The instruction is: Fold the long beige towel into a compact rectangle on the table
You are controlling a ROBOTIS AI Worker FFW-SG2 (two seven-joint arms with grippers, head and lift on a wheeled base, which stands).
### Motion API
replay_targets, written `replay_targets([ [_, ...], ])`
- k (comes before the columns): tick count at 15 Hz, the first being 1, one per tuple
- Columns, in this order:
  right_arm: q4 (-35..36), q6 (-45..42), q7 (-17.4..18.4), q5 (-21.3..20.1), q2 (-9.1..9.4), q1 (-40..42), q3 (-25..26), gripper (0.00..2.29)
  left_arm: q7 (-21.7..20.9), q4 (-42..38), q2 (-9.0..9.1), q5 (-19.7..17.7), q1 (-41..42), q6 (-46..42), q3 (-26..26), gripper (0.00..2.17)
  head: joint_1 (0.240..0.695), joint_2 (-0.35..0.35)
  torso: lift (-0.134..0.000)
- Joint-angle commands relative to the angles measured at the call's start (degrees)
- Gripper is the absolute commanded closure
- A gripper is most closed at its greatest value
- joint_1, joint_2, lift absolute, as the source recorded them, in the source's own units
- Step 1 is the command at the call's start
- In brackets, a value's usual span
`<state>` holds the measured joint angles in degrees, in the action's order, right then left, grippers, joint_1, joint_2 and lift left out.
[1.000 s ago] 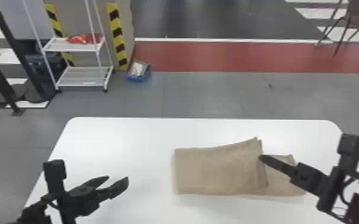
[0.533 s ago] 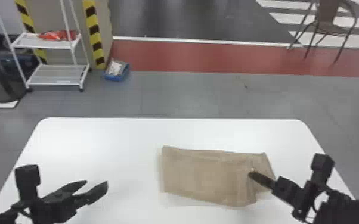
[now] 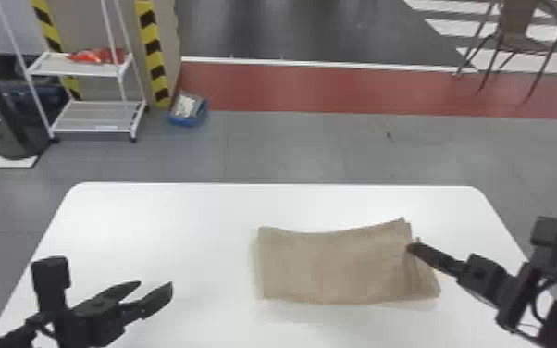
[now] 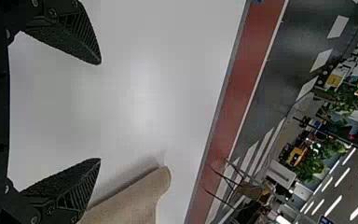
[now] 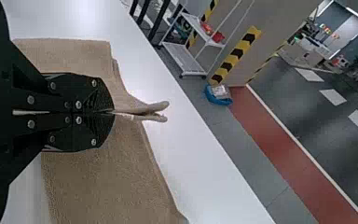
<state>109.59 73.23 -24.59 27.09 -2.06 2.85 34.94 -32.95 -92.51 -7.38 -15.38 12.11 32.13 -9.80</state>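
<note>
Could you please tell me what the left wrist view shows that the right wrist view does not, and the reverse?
Particular to the left wrist view: the left gripper, its fingers apart, and a chair beyond the table.

Particular to the right wrist view: the right gripper, shut on the towel with cloth sticking out past its fingertips, and a white shelf rack beside yellow-and-black stripes.

Shared by both: the towel, the white table and the red floor strip.
</note>
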Motion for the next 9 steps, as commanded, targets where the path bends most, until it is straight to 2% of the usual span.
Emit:
replay_targets([
  [1, -4.91, -0.14, -1.07, 0.15, -3.65, -0.04, 3.12, 1.24, -0.1, 0.05, 0.0, 0.0, 0.1, 0.0, -0.04, 0.16, 0.695, -0.109, 0.0],
  [3, -19.5, -9.45, -3.09, -2.4, -6.37, -2.41, 2.76, 1.24, -0.01, 0.14, 0.0, 0.0, 0.37, -0.7, 0.57, 0.16, 0.695, -0.167, 0.0],
  [4, -24.42, -10.86, -3.71, -5.12, -7.16, -4.17, 1.97, 1.24, -0.01, 0.14, 0.0, 0.09, 0.54, -1.05, 0.84, 0.16, 0.695, -0.188, 0.0],
  [5, -28.46, -11.74, -4.85, -8.64, -7.16, -6.54, 1.45, 1.24, 0.08, 0.14, 0.0, 0.09, 0.63, -1.05, 1.1, 0.16, 0.695, -0.205, 0.0],
  [6, -29.69, -11.74, -5.46, -9.96, -6.9, -7.69, 0.83, 1.24, 0.08, -0.04, 0.0, 0.09, 0.81, -1.05, 1.19, 0.16, 0.695, -0.221, 0.0],
  [9, -28.2, -10.51, -5.82, -9.16, -6.02, -7.69, -1.19, 1.24, 0.08, -0.21, 0.0, 0.09, 1.42, -1.23, 0.57, 0.16, 0.695, -0.225, 0.0],
])
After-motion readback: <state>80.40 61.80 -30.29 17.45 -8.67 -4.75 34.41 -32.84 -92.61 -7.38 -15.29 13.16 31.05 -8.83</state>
